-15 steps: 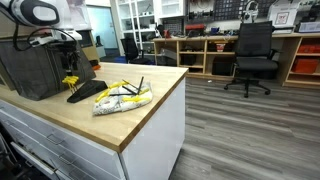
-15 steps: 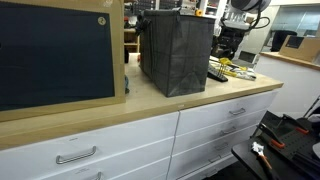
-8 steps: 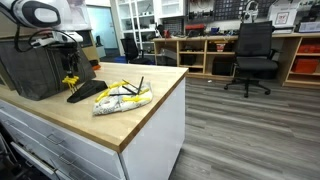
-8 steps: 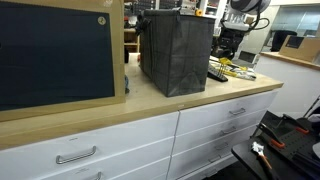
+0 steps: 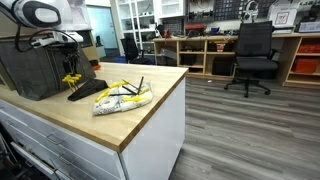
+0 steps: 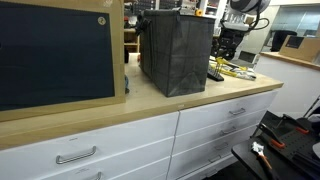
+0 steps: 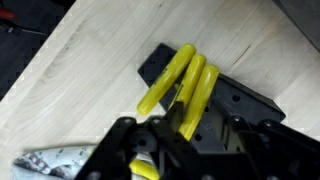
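Three yellow handles lie side by side on a black holder on the wooden countertop. My gripper hangs straight over them. One dark finger sits between the middle and the right handle, touching the right one. The other finger is lost against the black holder. In both exterior views the gripper stands low over the yellow handles next to a tall black box.
A crumpled white and yellow bag lies beside the holder. The black box and a wood-framed dark panel stand on the counter. Beyond the counter edge are an office chair and shelves.
None that the exterior views show; the arm stays in the same place over the yellow handles.
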Tool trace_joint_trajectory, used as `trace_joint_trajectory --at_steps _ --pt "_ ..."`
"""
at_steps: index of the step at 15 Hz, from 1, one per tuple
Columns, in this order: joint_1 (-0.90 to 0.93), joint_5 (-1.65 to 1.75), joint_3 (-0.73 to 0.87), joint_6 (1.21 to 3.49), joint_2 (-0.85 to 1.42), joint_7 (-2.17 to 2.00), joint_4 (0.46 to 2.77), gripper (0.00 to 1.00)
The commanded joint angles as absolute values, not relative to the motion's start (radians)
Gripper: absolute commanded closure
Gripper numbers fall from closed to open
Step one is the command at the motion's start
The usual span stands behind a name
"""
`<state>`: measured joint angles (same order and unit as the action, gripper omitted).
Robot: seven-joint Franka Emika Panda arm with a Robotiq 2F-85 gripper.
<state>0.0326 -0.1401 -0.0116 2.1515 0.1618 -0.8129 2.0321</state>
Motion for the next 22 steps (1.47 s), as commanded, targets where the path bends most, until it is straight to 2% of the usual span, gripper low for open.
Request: trace_joint_trajectory --at_steps 1,2,4,22 --pt "0.040 -0.155 -0.008 2.134 0.164 -0.816 2.023 0.95" --pt "0.041 -0.156 -0.009 2.132 0.160 -0.812 2.024 0.99" --pt "0.043 -0.158 -0.012 2.128 0.148 -0.802 2.029 0.95" --pt "0.045 -0.159 -0.021 2.141 0.008 -0.758 2.045 0.95"
